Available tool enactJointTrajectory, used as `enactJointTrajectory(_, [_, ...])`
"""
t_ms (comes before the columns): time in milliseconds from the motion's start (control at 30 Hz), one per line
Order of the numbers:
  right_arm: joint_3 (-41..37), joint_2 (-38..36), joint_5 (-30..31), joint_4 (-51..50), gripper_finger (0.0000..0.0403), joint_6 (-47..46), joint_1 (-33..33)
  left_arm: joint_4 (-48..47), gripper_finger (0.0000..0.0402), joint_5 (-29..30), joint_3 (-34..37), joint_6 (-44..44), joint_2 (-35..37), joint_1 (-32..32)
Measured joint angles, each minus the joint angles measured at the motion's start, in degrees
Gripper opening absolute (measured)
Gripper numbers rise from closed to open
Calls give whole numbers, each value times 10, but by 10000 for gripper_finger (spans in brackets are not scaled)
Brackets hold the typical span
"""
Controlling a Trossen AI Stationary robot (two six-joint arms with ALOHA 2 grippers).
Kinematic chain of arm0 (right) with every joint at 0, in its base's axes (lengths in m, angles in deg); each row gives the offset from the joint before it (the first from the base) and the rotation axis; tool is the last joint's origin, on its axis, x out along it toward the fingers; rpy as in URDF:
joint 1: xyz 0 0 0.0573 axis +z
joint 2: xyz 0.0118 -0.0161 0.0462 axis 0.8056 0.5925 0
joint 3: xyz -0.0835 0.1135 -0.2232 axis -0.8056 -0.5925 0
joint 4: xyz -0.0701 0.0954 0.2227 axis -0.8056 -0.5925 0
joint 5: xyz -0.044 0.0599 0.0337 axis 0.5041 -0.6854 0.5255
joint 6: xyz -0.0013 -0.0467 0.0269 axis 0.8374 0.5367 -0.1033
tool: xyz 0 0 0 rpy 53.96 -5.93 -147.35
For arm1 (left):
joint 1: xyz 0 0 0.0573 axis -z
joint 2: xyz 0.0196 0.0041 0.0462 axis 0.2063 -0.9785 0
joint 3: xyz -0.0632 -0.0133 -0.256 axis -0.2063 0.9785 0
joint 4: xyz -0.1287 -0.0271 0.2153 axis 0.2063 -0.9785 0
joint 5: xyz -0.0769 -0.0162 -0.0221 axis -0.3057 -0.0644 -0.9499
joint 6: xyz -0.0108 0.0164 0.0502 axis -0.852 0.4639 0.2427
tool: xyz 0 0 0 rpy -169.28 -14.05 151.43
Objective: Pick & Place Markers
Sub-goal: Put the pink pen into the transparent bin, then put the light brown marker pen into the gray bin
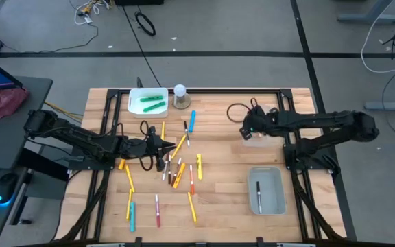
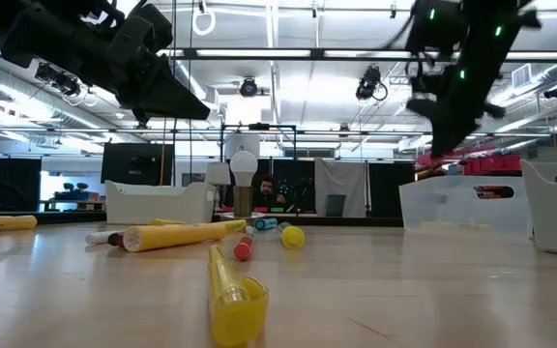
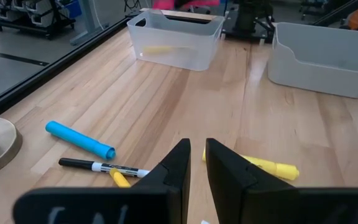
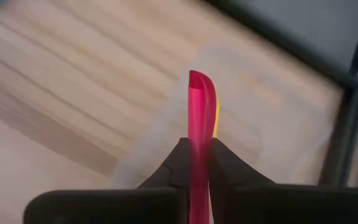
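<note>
The right gripper is clamped on a red marker, holding it above a clear bin at the worktop's far right side. The left gripper hovers well above the scattered markers near the middle, its fingers nearly together with only a slim gap and nothing between them. A blue marker and a yellow marker lie just ahead. One dark-capped marker rests in the grey bin; green markers lie in the white tray.

Bare table lies open between scattered markers and grey bin.
</note>
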Motion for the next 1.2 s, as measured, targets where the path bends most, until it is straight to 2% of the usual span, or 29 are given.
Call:
enactJointTrajectory(133, [-75, 0, -82, 105, 22, 70, -96, 0, 55, 0, 0, 0, 0, 0])
enactJointTrajectory(233, [-115, 0, -120, 165, 22, 81, -150, 0, 55, 0, 0, 0, 0, 0])
enactJointTrajectory(467, [-175, 0, -187, 269, 24, 94, -205, 0, 55, 4, 0, 0, 0, 0])
enactJointTrajectory(700, [-200, 0, -191, 276, 39, 80, -216, 0, 55, 4, 0, 0, 0, 0])
enactJointTrajectory(967, [-206, 0, -177, 296, 91, 76, -216, 0, 55, 4, 0, 0, 0, 0])
enactJointTrajectory(1200, [-200, -17, -162, 301, 141, 108, -217, 0, 55, 4, 0, 0, 0, 0])
